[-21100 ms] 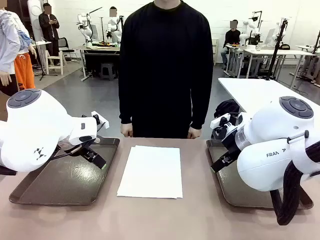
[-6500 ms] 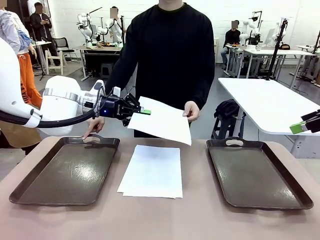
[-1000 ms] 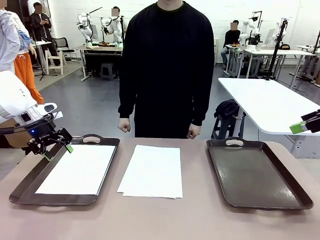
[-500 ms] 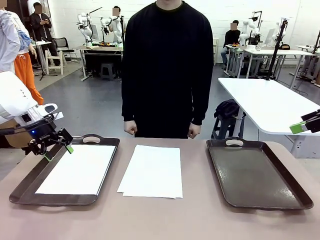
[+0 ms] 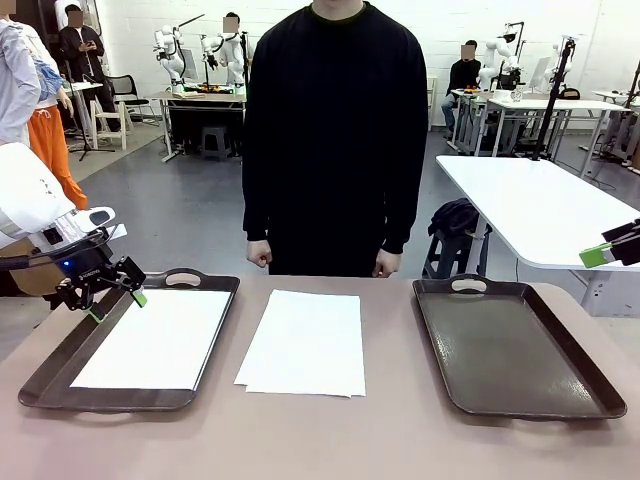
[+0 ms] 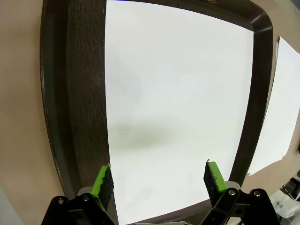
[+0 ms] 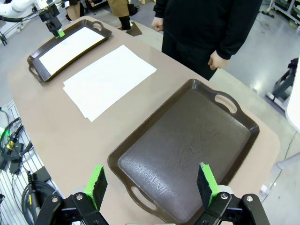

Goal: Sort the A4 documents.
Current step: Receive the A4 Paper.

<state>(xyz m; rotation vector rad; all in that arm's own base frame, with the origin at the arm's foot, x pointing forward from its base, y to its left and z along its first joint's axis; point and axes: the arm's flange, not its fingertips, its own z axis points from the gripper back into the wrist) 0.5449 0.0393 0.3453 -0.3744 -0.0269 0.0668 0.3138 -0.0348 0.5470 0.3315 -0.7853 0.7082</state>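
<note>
One white A4 document (image 5: 150, 338) lies flat in the dark brown left tray (image 5: 60, 350). My left gripper (image 5: 117, 305) hovers open over that tray's far left corner, holding nothing. In the left wrist view the same sheet (image 6: 178, 103) fills the tray (image 6: 51, 93) below the open fingers (image 6: 102, 180). A small stack of A4 documents (image 5: 300, 343) rests on the table's middle. My right gripper (image 7: 151, 183) is open and high above the bare right tray (image 7: 187, 150). Its green pad (image 5: 595, 257) pokes in at the front view's right edge.
A person in black stands at the far edge, with both hands (image 5: 258, 256) hanging just beyond the table. The right tray (image 5: 515, 345) holds nothing. The tan tabletop (image 5: 330, 430) is bare in front of the trays. From the right wrist I see cables (image 7: 18, 154) off the table's edge.
The person's hand at picture left has drifted slightly inward. Both arms have moved, and a sheet now lies in the left tray.
</note>
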